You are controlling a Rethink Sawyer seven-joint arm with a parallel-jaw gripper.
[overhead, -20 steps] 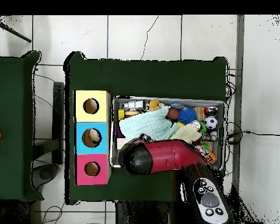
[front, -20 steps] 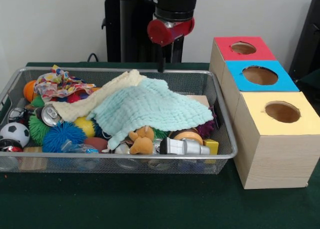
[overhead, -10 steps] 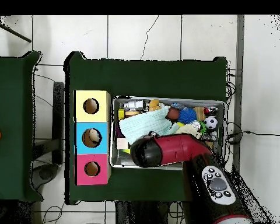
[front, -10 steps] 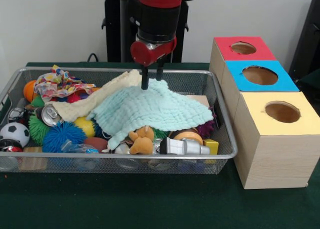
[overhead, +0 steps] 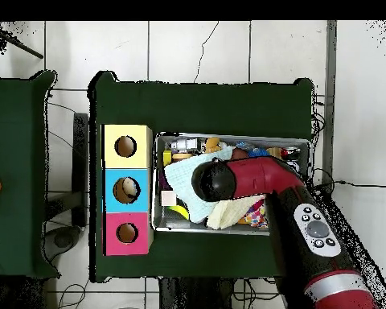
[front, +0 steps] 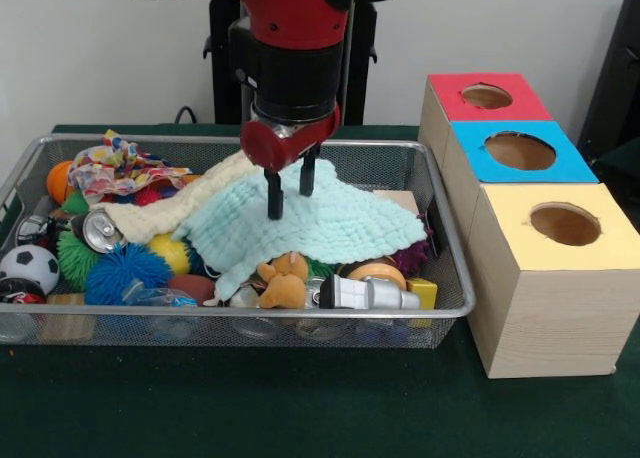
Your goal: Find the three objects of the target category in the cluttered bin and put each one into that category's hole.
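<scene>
My gripper (front: pixel 289 190) hangs over the middle of the wire bin (front: pixel 455 278), open, with both fingertips (front: pixel 273 206) just above a mint green cloth (front: pixel 330 223). That cloth and a cream cloth (front: pixel 185 206) cover much of the clutter. Around them lie a soda can (front: pixel 100 230), a soccer ball (front: pixel 28 266), a blue spiky ball (front: pixel 125 271), a tan plush toy (front: pixel 283 283) and a silver and black cylinder (front: pixel 365 293). In the overhead view the arm's red head (overhead: pixel 214 181) hides the gripper above the mint green cloth (overhead: pixel 182 171).
Three boxes with round holes stand right of the bin: red (front: pixel 487 96) farthest, blue (front: pixel 520 150), yellow (front: pixel 565 223) nearest. From overhead, something pale sits inside the blue box's hole (overhead: pixel 127 190). A patterned cloth (front: pixel 115 168) and an orange ball (front: pixel 58 178) fill the bin's far left corner.
The arm has swung over the bin and come down. The gripper dropped from above the bin's far rim to just above the mint green cloth.
</scene>
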